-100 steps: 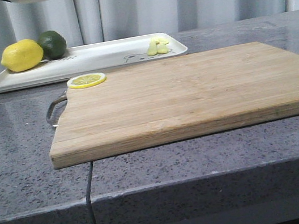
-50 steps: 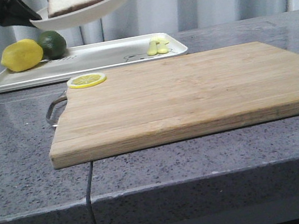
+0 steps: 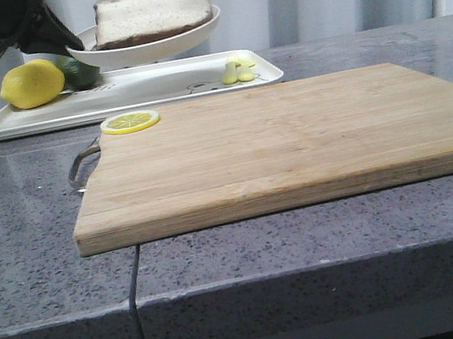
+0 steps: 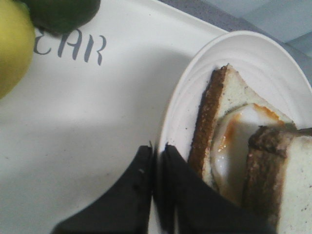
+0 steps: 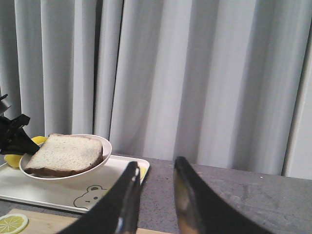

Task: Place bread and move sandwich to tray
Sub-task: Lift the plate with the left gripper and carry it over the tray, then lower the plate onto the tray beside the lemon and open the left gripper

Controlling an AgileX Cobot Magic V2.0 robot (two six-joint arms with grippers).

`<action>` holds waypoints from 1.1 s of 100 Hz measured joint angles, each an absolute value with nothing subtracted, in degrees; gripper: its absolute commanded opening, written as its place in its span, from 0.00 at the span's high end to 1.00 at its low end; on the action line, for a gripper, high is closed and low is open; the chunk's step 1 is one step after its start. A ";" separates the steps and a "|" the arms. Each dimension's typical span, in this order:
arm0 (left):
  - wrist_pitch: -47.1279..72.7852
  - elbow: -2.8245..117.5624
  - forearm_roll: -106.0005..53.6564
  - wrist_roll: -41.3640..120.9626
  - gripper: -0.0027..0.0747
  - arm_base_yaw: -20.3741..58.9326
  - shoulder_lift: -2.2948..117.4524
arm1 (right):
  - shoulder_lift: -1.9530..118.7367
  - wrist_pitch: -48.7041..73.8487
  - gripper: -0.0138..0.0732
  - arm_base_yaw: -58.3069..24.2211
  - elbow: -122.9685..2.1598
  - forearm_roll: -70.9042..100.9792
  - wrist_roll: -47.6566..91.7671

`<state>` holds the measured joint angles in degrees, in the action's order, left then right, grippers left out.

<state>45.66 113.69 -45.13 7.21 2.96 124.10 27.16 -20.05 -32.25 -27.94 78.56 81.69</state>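
Note:
My left gripper (image 3: 62,40) is shut on the rim of the round white plate (image 3: 187,38) and holds it in the air just above the white tray (image 3: 144,92). On the plate lies the sandwich (image 3: 153,16). In the left wrist view the fingers (image 4: 168,161) pinch the plate rim (image 4: 195,78). There the top bread slice (image 4: 292,185) sits offset over the fried egg (image 4: 239,141) and the lower slice. My right gripper (image 5: 156,164) is open and empty, raised above the table, and does not show in the front view.
A lemon (image 3: 32,83) and a lime (image 3: 81,72) sit at the tray's left end, and small yellow pieces (image 3: 238,70) near its right end. A lemon slice (image 3: 130,122) lies on the corner of the wooden cutting board (image 3: 291,141) in front of the tray.
The plate with the sandwich has come down from the top of the view and now hangs lower over the tray. The left arm came down with it.

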 measured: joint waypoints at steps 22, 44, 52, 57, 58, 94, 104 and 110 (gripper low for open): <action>46.00 113.69 -44.79 6.96 0.99 2.96 126.29 | 27.16 -20.05 0.61 -32.25 -27.94 78.79 81.69; 46.09 113.69 -44.31 6.84 0.99 2.96 127.07 | 27.16 -20.05 0.61 -32.25 -27.94 78.79 81.69; 45.99 113.69 -44.04 6.73 0.99 2.96 127.07 | 27.16 -20.05 0.61 -32.25 -27.94 78.79 81.69; 45.87 113.69 -43.45 6.51 0.99 2.96 127.07 | 27.16 -20.05 0.61 -32.25 -27.94 78.79 81.69; 45.77 113.69 -43.30 6.39 0.99 2.96 127.07 | 27.16 -20.05 0.61 -32.25 -27.94 78.79 81.69; 45.66 113.73 -41.99 5.87 0.99 2.96 127.43 | 27.16 -20.05 0.61 -32.25 -27.94 78.79 81.69; 45.66 113.73 -41.99 5.75 0.99 2.96 127.43 | 27.16 -20.05 0.61 -32.25 -27.94 78.79 81.69; 45.66 113.73 -41.90 5.62 0.99 2.96 127.43 | 27.16 -20.05 0.61 -32.25 -27.94 78.79 81.69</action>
